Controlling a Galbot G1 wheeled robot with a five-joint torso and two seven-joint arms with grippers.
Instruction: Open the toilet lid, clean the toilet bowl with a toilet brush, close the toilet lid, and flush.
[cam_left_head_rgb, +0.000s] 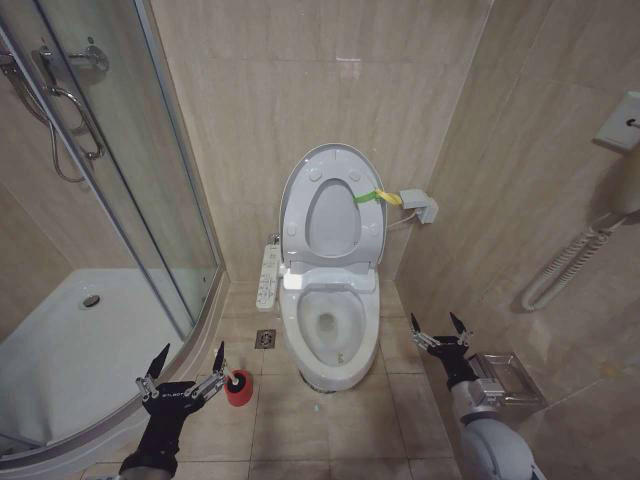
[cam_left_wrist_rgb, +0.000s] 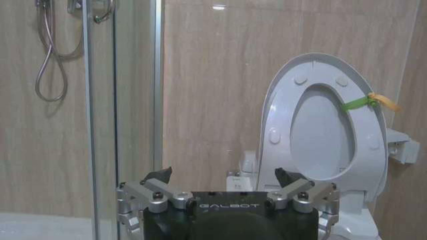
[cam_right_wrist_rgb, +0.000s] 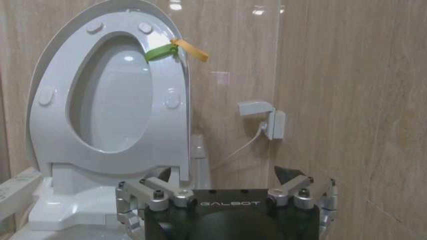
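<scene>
The toilet lid (cam_left_head_rgb: 332, 215) stands upright against the wall with the ring seat raised in front of it and a yellow-green strap (cam_left_head_rgb: 375, 196) at its edge. Below it the white toilet bowl (cam_left_head_rgb: 330, 340) is uncovered, with a narrow button panel (cam_left_head_rgb: 268, 275) on its side. The toilet brush (cam_left_head_rgb: 238, 378) shows its short white handle above a red cup holder on the floor, left of the bowl. My left gripper (cam_left_head_rgb: 193, 350) is open just left of the brush and apart from it. My right gripper (cam_left_head_rgb: 434, 320) is open to the right of the bowl. Both wrist views face the raised lid (cam_left_wrist_rgb: 320, 135) (cam_right_wrist_rgb: 110, 100).
A glass shower enclosure (cam_left_head_rgb: 120, 200) and its white tray (cam_left_head_rgb: 80, 330) take up the left. A floor drain (cam_left_head_rgb: 265, 338) lies beside the bowl. On the right wall are a socket box (cam_left_head_rgb: 418, 205), a coiled cord (cam_left_head_rgb: 565, 265) and a metal holder (cam_left_head_rgb: 505, 380). Bare tile floor lies before the toilet.
</scene>
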